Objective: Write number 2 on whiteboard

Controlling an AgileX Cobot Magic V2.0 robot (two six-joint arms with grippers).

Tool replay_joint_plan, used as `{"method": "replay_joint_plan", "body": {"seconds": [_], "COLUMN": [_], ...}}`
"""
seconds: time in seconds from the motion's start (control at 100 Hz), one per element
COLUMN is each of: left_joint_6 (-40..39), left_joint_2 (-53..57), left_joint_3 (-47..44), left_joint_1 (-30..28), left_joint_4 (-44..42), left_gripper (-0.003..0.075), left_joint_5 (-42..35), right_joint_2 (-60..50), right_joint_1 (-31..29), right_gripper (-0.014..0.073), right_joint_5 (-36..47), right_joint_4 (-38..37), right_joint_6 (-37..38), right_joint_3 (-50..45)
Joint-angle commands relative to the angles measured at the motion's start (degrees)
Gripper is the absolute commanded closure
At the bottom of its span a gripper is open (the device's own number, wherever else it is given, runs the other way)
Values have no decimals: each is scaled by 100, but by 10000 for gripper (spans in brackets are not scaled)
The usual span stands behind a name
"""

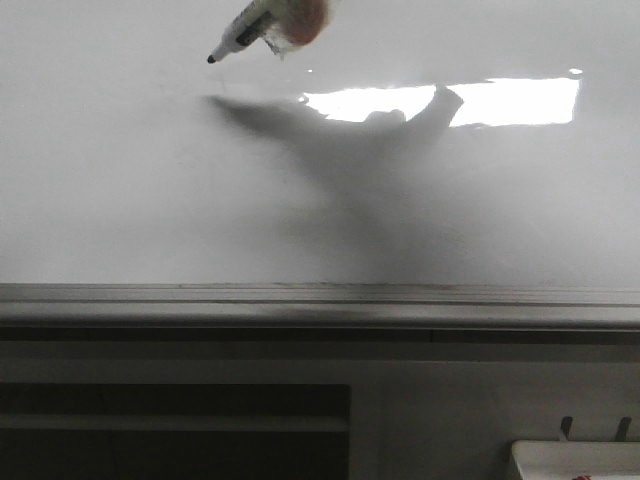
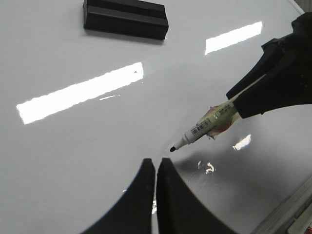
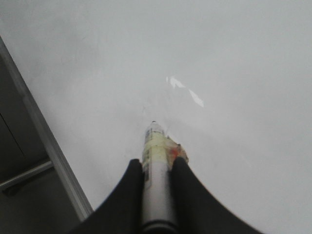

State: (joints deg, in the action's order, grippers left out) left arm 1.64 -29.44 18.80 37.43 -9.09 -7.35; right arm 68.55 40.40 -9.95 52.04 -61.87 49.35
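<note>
**Marker poised, no stroke on the board yet**

My right tool (image 3: 157,168) is clamped on the marker (image 3: 157,165), cap off, black tip pointing down toward the whiteboard (image 1: 150,200). In the front view the marker sits at about 12 o'clock, its tip aimed toward 8 o'clock. From the left wrist the tip appears just above the glossy surface, though I cannot tell whether it is touching. My left tool (image 2: 156,195) hangs idle over the board, its fingers (image 2: 139,197) pressed together around nothing. A black eraser (image 2: 126,18) lies well apart from the tip, toward 11 o'clock in the left wrist view. I see no part of the number 2 anywhere. I judge the writing has not begun. Next I must settle the tip lightly onto the board and sweep the curved top.
</note>
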Motion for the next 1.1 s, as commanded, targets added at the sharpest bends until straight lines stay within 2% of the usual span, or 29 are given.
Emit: {"method": "replay_joint_plan", "body": {"seconds": [0.0,0.68,0.89,1.09], "left_joint_6": [-38,-38,-38,-38], "left_joint_2": [-43,-43,-43,-43], "left_joint_3": [162,162,162,162], "left_joint_1": [-12,-12,-12,-12], "left_joint_4": [75,266,266,266], "left_gripper": [741,741,741,741], "left_joint_5": [-466,-466,-466,-466], "right_joint_2": [3,88,-167,-360], "right_joint_1": [-40,-217,-572,-736], "right_gripper": [664,659,642,642], "right_joint_5": [62,545,226,31], "right_joint_4": [77,77,77,77], "right_joint_6": [-5,-5,-5,122], "right_joint_3": [243,246,213,-338]}}
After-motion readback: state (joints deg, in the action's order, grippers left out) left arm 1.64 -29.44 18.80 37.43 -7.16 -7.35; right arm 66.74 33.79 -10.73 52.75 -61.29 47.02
